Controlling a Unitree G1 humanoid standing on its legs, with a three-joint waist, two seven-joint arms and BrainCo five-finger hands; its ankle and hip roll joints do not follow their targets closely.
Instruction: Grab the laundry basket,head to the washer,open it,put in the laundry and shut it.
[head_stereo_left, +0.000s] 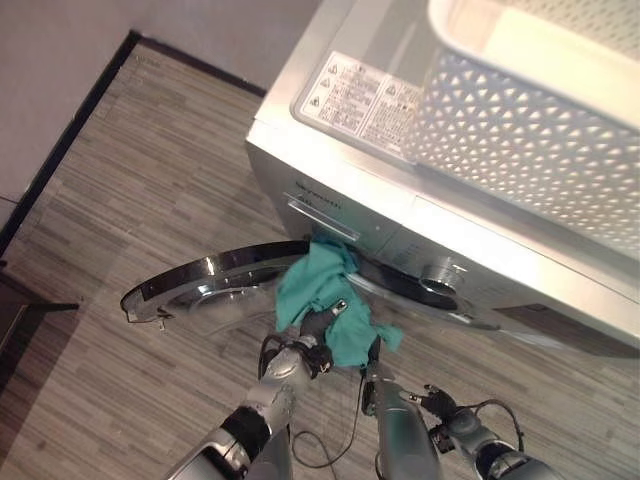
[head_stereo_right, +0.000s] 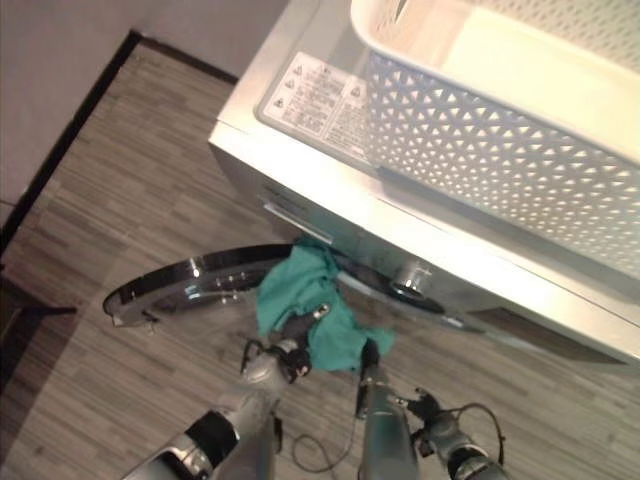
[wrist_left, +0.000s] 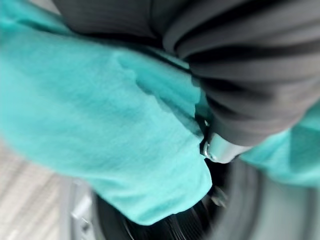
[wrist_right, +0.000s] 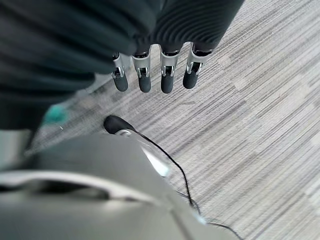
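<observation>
the white laundry basket (head_stereo_left: 520, 140) is sitting on top of the washer (head_stereo_left: 330, 190), and the washer's round door (head_stereo_left: 200, 285) is standing swung open over the wood-patterned floor (head_stereo_left: 130, 190). a teal cloth (head_stereo_left: 320, 295) is hanging at the mouth of the drum, just below the control panel. the left robot hand (head_stereo_left: 325, 325) is in against the cloth; its fingers are buried in the fabric, so i cannot tell how they are set. the right robot hand (wrist_right: 155, 75) is hanging beside the cloth's lower edge with straight, relaxed fingers, holding nothing.
</observation>
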